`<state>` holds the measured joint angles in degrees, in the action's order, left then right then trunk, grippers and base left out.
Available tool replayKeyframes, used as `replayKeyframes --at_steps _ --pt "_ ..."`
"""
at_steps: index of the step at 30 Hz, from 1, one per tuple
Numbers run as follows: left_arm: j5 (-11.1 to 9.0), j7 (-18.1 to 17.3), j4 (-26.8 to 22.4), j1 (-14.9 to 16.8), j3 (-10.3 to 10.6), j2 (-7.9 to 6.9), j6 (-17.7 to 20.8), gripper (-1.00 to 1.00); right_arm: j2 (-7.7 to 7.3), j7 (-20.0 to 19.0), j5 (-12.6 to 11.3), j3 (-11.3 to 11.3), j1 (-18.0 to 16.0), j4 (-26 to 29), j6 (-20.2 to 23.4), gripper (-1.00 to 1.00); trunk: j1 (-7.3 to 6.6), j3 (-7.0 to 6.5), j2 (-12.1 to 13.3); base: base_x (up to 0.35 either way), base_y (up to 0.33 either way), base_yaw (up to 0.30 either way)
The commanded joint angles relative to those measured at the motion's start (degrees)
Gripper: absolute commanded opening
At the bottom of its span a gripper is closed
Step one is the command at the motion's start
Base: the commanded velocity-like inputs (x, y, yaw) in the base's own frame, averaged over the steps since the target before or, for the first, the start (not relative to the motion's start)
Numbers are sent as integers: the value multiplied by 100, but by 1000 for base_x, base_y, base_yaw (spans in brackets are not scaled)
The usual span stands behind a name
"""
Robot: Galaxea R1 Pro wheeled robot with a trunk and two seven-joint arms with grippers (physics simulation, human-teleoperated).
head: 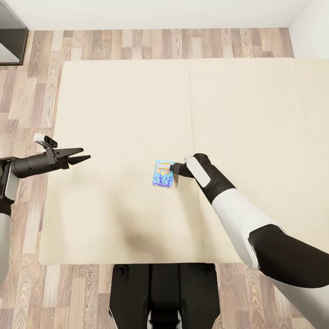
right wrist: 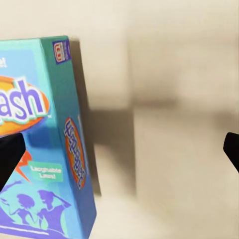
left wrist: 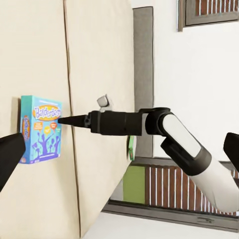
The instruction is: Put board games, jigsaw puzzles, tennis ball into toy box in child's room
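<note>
Game: small blue board game [head: 164, 173] flat on bed [head: 114, 114], nearer its front edge.
Right gripper [head: 174, 168]: fingers spread at the box's edge.
Left gripper [head: 80, 156]: fingers spread, well apart.

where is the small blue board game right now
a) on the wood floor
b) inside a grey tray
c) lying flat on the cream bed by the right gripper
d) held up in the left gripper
c: the head view shows the blue board game flat on the bed, the right gripper at its edge, and the left gripper off to the side.

Wood plank floor [head: 137, 43], white wall [head: 160, 13], dk cabinet [head: 11, 43].
</note>
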<state>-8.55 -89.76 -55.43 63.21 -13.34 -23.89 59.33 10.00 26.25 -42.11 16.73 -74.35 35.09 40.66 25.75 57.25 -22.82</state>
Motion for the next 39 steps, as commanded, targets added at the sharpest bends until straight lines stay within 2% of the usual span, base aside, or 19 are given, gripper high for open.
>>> replayKeyframes --at_steps 1,11,18,24,39 --pt "1 -24 3 5 1 -4 61 100 0 51 -51 14 -5 5 6 100 3 15 -9 0 0 0" --pt "16 -24 14 16 -27 -22 52 100 0 17 -51 27 -36 45 10 100 3 108 -9 0 0 0" --pt "33 -24 14 16 -28 -29 52 100 0 -249 -60 24 -108 445 237 100 3 174 -9 0 0 0" --pt "22 -24 7 16 -25 -35 52 100 0 -336 -60 23 -107 568 302 100 3 229 -9 0 0 0" --pt "28 -24 6 16 -28 -38 52 100 0 -342 -60 28 -106 587 312 100 3 249 -9 0 0 0"
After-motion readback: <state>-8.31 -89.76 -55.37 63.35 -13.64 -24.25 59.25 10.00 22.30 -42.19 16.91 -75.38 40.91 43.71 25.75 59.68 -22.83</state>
